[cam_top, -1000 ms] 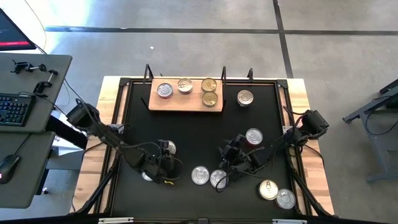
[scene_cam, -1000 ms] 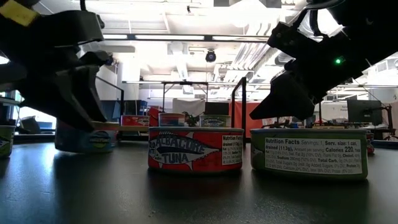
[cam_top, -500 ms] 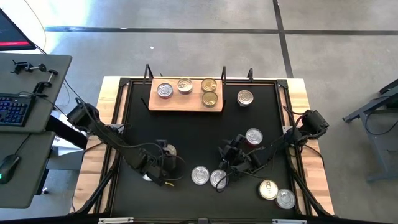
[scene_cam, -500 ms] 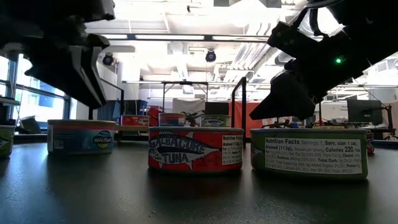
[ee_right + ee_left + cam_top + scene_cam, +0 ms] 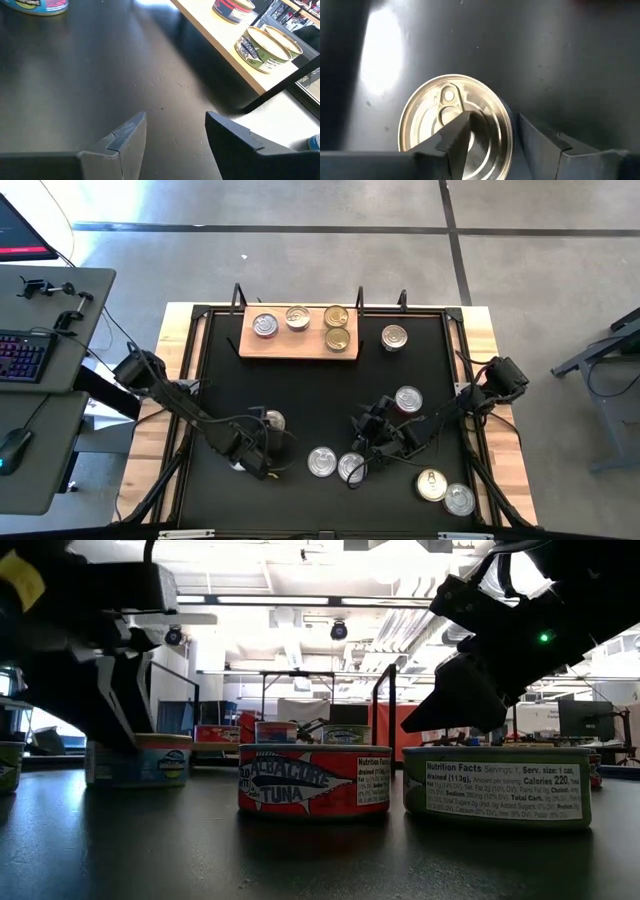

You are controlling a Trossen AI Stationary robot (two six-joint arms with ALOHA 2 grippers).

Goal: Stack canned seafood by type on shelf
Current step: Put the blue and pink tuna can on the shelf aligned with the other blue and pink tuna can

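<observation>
My left gripper [image 5: 490,137] has dropped back over the silver-topped tin [image 5: 455,125], fingers parted, one above its lid, gripping nothing; the pickup remains undone.

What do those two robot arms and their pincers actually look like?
Both arms are slim, dark and jointed, with black cables trailing along them. The left gripper and right gripper each end in two flat, dark wedge-shaped fingers. The low view shows a small green light and a yellow tag.
</observation>
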